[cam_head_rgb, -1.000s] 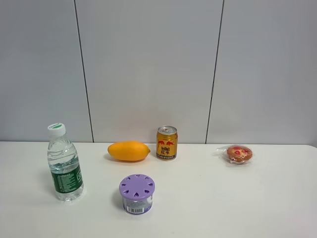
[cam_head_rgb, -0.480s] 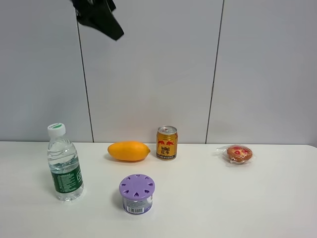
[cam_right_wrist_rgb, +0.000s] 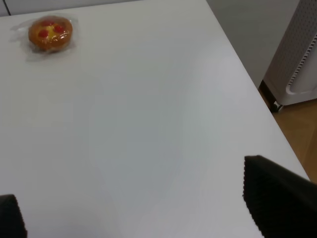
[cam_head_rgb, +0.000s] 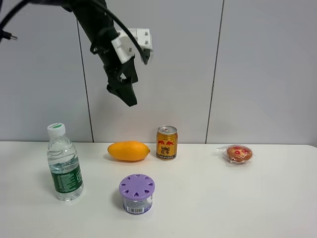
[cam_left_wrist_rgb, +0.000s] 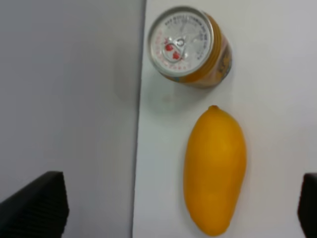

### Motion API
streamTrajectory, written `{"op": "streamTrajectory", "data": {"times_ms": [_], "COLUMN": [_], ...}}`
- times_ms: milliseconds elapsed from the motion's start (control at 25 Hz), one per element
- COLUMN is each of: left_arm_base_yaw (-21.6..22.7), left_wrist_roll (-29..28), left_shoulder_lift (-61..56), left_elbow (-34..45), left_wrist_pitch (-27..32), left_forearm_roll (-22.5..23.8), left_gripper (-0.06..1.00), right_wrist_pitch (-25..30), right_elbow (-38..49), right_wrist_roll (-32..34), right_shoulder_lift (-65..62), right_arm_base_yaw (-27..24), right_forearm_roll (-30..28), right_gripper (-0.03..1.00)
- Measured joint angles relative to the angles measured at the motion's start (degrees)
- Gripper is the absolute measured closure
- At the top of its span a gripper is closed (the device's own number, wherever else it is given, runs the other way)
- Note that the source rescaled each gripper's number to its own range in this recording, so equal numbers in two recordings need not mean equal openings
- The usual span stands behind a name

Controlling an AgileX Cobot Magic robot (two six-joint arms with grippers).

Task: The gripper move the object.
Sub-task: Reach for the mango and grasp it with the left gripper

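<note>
Left gripper [cam_head_rgb: 128, 95]: spread wide, empty, hanging high above the table [cam_head_rgb: 223, 198].
Mango [cam_head_rgb: 129, 150]: below it, lying on the table, untouched.
Can [cam_head_rgb: 167, 143]: upright, just beside the mango's pointed tip, not touching.

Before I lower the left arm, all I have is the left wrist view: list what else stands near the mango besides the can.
Observer: A water bottle stands upright to the left of the mango in the high view, apart from it.
Operator: Go on, check in front of the mango.
Observer: A small jar with a purple lid stands nearer the high camera than the mango, with a gap between them.
Operator: Now give me my height.
Observer: The left gripper hangs high over the mango, well above the top of the can, touching nothing.
</note>
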Motion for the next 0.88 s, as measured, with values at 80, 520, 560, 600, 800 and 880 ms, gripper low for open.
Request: {"op": "streamTrajectory", "data": {"times_ms": [80,520,560,600,800,880], "left_arm_base_yaw": [0.0,0.0,0.0,0.0,0.2,0.6], "left_wrist_roll": [2.0,6.2,6.3,6.3,6.6,6.6], "left_shoulder_lift": [2.2,10.6,11.1,11.6,14.0,15.0], "left_elbow": [-0.1,-0.2,-0.2,-0.2,-0.2,-0.2], "left_wrist_pitch": [-0.1,-2.3,-2.8,-3.1,-5.7,-6.4], "left_forearm_roll": [0.1,0.1,0.1,0.0,-0.1,-0.1], "left_gripper": [-0.06,-0.06,-0.06,-0.06,-0.06,-0.06], "right_wrist_pitch": [0.0,0.0,0.0,0.0,0.0,0.0], "right_elbow": [0.0,0.0,0.0,0.0,0.0,0.0], "right_wrist_roll": [0.0,0.0,0.0,0.0,0.0,0.0], "right_shoulder_lift": [0.0,0.0,0.0,0.0,0.0,0.0], "right_arm_base_yaw": [0.0,0.0,0.0,0.0,0.0,0.0], "right_forearm_roll": [0.0,0.0,0.0,0.0,0.0,0.0], "right_gripper": [-0.03,-0.03,-0.03,-0.03,-0.03,-0.03]}}
